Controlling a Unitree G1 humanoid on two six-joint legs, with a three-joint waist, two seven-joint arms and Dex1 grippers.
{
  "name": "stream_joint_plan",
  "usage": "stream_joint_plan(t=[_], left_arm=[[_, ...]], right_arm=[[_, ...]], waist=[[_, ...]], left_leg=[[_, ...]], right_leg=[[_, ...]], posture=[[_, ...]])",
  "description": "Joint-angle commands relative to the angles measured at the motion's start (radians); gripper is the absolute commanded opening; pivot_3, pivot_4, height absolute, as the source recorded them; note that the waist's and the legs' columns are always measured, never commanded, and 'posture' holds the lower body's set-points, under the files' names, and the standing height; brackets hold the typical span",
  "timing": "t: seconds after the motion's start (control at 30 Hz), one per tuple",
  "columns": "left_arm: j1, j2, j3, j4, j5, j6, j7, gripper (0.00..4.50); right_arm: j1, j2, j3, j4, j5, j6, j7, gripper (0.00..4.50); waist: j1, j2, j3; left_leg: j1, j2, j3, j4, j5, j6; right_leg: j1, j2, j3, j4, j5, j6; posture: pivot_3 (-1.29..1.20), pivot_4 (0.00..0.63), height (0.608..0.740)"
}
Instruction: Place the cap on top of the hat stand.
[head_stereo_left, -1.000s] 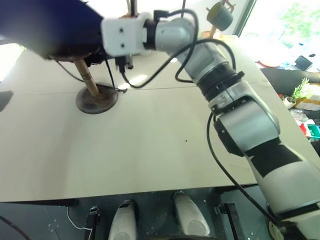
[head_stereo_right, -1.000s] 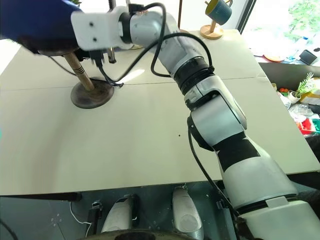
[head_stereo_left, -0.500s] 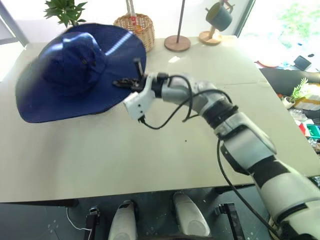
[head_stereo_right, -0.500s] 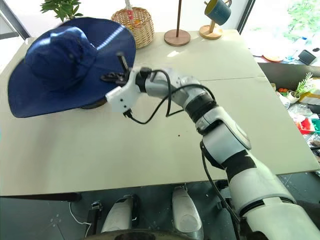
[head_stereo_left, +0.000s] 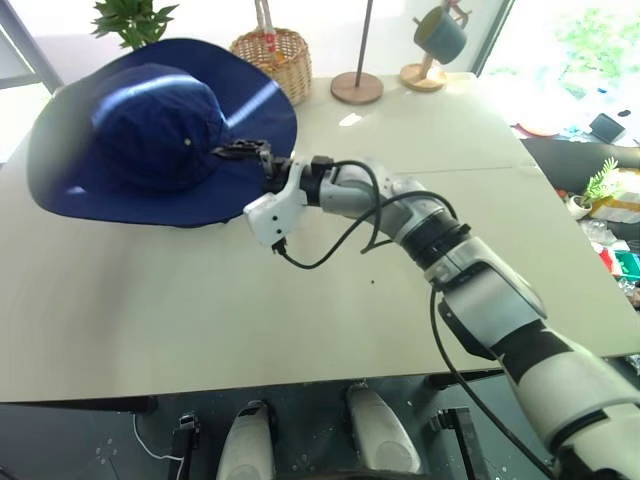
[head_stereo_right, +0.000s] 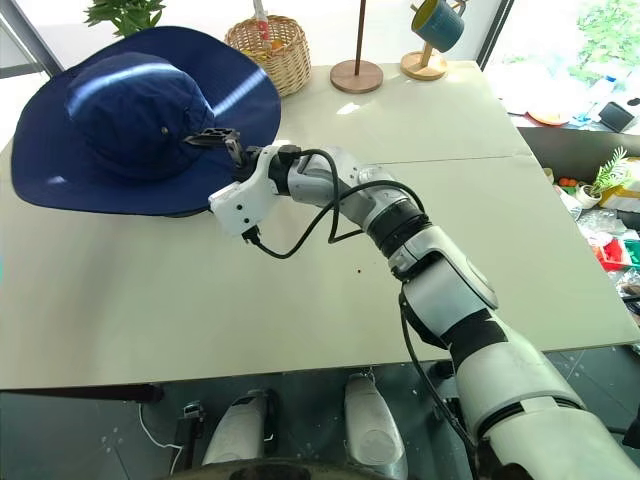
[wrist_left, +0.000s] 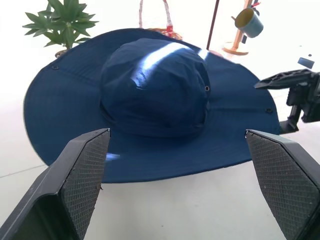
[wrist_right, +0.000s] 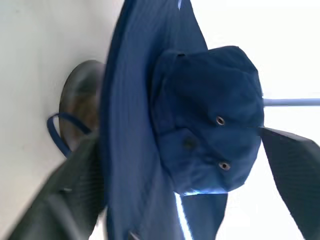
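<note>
The cap (head_stereo_left: 150, 135) sits crown-up on the hat stand (wrist_right: 80, 102) at the table's (head_stereo_left: 300, 320) ten o'clock, brim spread widest from nine to three o'clock, while the right gripper (head_stereo_left: 243, 152) and left gripper (wrist_left: 175, 190) stand with jaws apart, empty.

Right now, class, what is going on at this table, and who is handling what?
A humanoid robot is putting a navy cap on a wooden hat stand. The cap sits over the stand, its brim hiding all but the round base. The right gripper is open beside the brim, holding nothing. The left gripper, also open, faces the cap without touching it. A basket, a pole stand and a mug tree stand at the table's far edge.
</note>
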Motion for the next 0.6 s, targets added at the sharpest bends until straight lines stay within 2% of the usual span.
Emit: stream_joint_plan(t=[0.03, 0.17, 0.27, 0.33, 0.43, 0.53, 0.6], left_arm=[[0.009, 0.002, -0.007, -0.022, 0.0, -0.026, -0.009, 4.5], [0.022, -0.004, -0.023, -0.022, 0.007, -0.045, -0.018, 4.5], [0.027, -0.003, -0.035, -0.011, 0.017, -0.062, -0.02, 4.5], [0.048, -0.007, -0.044, -0.013, 0.036, -0.08, -0.032, 4.5], [0.082, -0.014, -0.044, -0.019, 0.06, -0.106, -0.052, 4.5], [0.096, -0.015, -0.038, -0.017, 0.068, -0.119, -0.059, 4.5], [0.115, -0.018, -0.029, -0.021, 0.081, -0.129, -0.069, 4.5]], right_arm=[[0.049, -0.071, -0.056, -0.139, 0.088, -0.003, 0.094, 4.41], [0.131, -0.197, -0.098, -0.259, 0.178, -0.005, 0.206, 4.41], [0.204, -0.276, -0.152, -0.365, 0.351, 0.052, 0.337, 4.48], [0.26, -0.325, -0.21, -0.471, 0.524, 0.23, 0.466, 4.48], [0.275, -0.435, -0.336, -0.585, 0.857, 0.709, 0.703, 4.48], [0.239, -0.513, -0.408, -0.586, 1.004, 0.979, 0.823, 4.48], [0.17, -0.57, -0.453, -0.488, 1.081, 1.171, 0.914, 4.48]], waist=[[0.003, 0.0, 0.0], [0.005, -0.001, 0.0], [0.006, -0.001, 0.0], [0.003, -0.001, 0.0], [0.005, 0.0, 0.0], [0.014, 0.0, 0.0], [0.016, 0.001, 0.001]], left_leg=[[0.0, 0.0, 0.0, 0.0, 0.0, 0.0], [0.0, 0.0, 0.0, 0.001, 0.0, 0.0], [0.001, 0.0, 0.0, 0.001, 0.0, 0.0], [0.001, 0.0, 0.0, 0.001, 0.0, 0.0], [0.002, 0.0, 0.0, 0.0, 0.0, 0.0], [0.002, 0.0, 0.001, 0.001, 0.0, 0.0], [0.003, 0.0, 0.001, 0.001, 0.0, 0.0]], right_leg=[[0.0, 0.0, 0.0, 0.0, 0.0, 0.0], [0.001, 0.0, 0.0, 0.0, 0.0, 0.0], [0.001, 0.0, 0.0, 0.0, 0.0, 0.0], [0.001, 0.0, 0.0, 0.0, 0.0, 0.0], [0.002, 0.0, 0.0, 0.0, 0.0, 0.0], [0.003, 0.0, 0.0, 0.0, -0.002, -0.003], [0.003, 0.0, 0.0, -0.001, -0.002, -0.004]], posture=[[0.0, 0.15, 0.74], [0.0, 0.15, 0.74], [0.0, 0.15, 0.74], [0.0, 0.15, 0.74], [0.0, 0.15, 0.74], [0.0, 0.15, 0.74], [0.0, 0.15, 0.74]])
